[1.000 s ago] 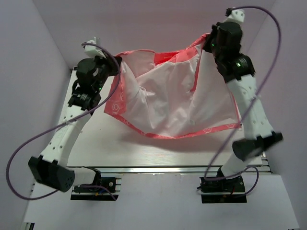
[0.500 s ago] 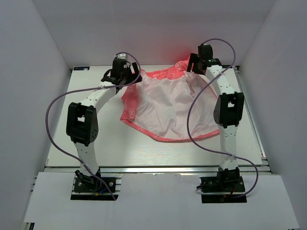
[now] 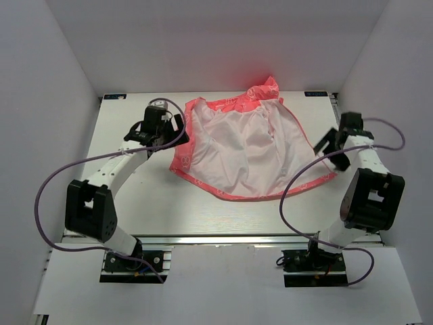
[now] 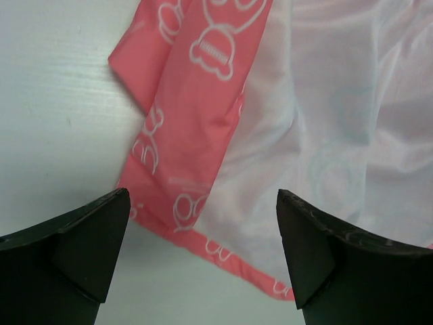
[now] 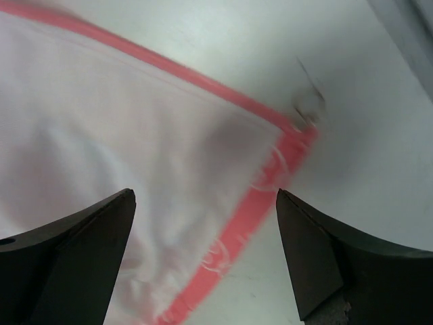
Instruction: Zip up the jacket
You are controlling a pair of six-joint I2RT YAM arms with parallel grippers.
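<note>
The coral-pink jacket (image 3: 243, 156) lies spread open on the white table (image 3: 135, 203), white lining up, its hood (image 3: 265, 89) bunched at the far edge. My left gripper (image 3: 162, 132) hovers over the jacket's left side, open and holding nothing. In the left wrist view the printed coral edge (image 4: 196, 115) and the hem run between the wide-apart fingers (image 4: 203, 196). My right gripper (image 3: 329, 152) hangs open above the jacket's right hem corner. In the right wrist view the lining (image 5: 101, 135) and the coral hem corner (image 5: 291, 145) lie below the gripper (image 5: 205, 193). I cannot make out the zipper.
White enclosure walls stand at the left, right and back of the table. Purple cables loop off both arms, one (image 3: 298, 196) hanging over the jacket's right hem. A small metal piece sticks out at the hem corner.
A second ago both grippers held the jacket stretched in the air. They lowered it flat, opened and let go. The right arm has pulled back toward the right hem corner, the left slightly nearer.
</note>
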